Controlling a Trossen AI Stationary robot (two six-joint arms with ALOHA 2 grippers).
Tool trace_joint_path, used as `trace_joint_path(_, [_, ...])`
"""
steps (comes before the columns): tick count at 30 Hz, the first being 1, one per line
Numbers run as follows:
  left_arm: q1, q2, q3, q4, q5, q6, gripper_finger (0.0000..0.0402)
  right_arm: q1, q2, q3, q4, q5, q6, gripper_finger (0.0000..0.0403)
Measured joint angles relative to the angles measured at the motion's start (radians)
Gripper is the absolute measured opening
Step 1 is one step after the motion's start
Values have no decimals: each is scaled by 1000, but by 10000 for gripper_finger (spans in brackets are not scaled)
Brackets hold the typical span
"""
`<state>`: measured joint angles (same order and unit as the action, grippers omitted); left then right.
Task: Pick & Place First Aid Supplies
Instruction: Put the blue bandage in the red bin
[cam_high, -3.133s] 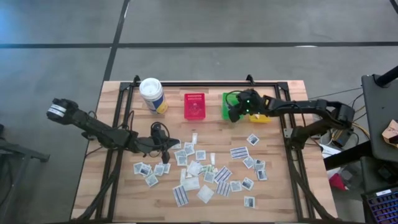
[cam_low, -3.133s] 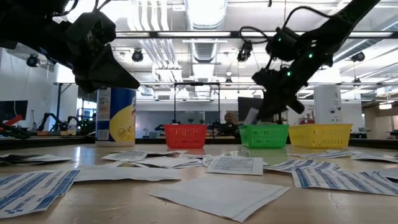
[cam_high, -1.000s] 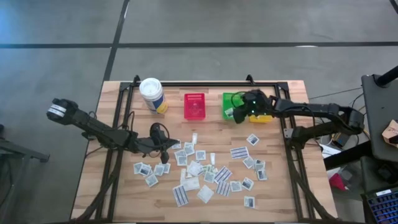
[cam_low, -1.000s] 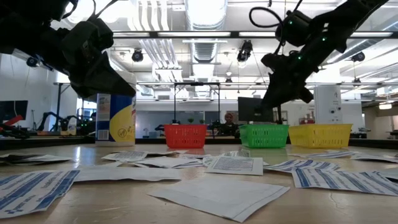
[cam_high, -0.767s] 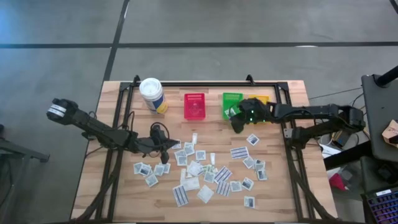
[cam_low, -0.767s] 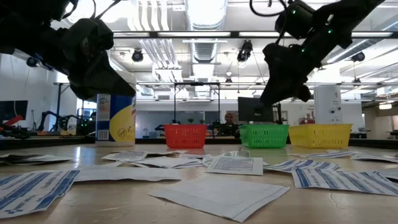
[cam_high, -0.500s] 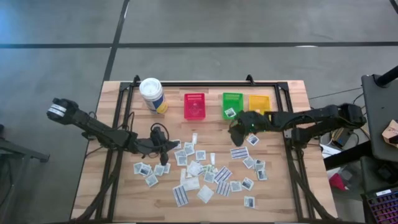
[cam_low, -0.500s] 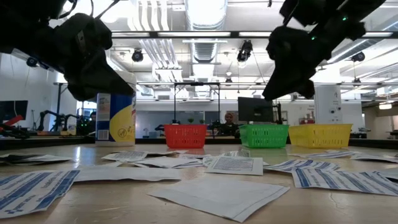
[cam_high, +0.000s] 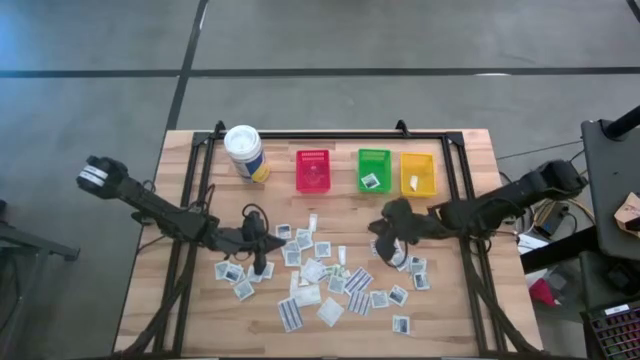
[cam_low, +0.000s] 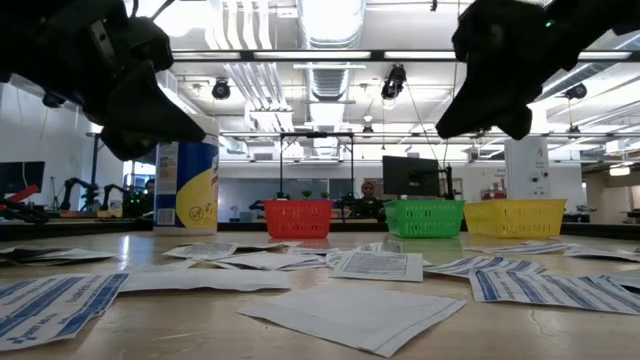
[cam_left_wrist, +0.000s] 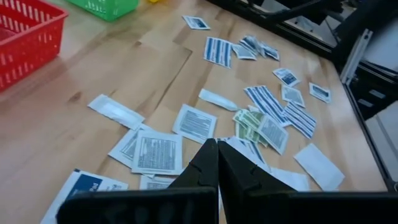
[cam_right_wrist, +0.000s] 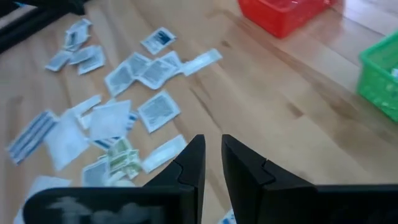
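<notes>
The first aid supplies (cam_high: 320, 270) are many small white packets, some with blue print, lying flat and scattered over the middle of the wooden table (cam_high: 470, 150). One packet (cam_high: 371, 181) lies in the green bin (cam_high: 373, 158) and a white one (cam_high: 411, 183) in the yellow bin (cam_high: 428, 172). My left gripper (cam_high: 262, 264) hangs shut above the left part of the scatter (cam_left_wrist: 158, 151). My right gripper (cam_high: 384, 243) hovers above the right part, its fingers (cam_right_wrist: 189, 158) a narrow gap apart with nothing between them.
A red bin (cam_high: 312, 170) stands left of the green one along the far edge. A white canister with a yellow label (cam_high: 244, 152) stands at the far left. Black frame rails (cam_high: 190, 200) run along the table's sides. Bare wood lies between bins and packets.
My right gripper has swung from over the green bin toward the table's near edge and now hangs over the right part of the scattered packets. The packet in the green bin has come into view. My left gripper has swung a little toward the near edge, still shut.
</notes>
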<state>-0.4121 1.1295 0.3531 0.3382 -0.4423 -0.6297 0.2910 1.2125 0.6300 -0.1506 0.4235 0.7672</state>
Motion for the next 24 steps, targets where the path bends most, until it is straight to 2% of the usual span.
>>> trace_joint_path(4, [-17, 26, 0, 23, 0, -7, 0, 47, 0, 0, 41, 3, 1, 52])
trace_joint_path(9, [-35, 124, 3, 133, 1, -19, 0, 93, 0, 0, 60, 6, 1, 52])
trace_joint_path(17, [-38, 296, 119, 133, 44, 27, 0, 144, 1, -3, 60, 72, 49, 52])
trace_joint_path(24, [-38, 408, 234, 133, 51, 102, 0, 196, 1, -8, 60, 78, 95, 52])
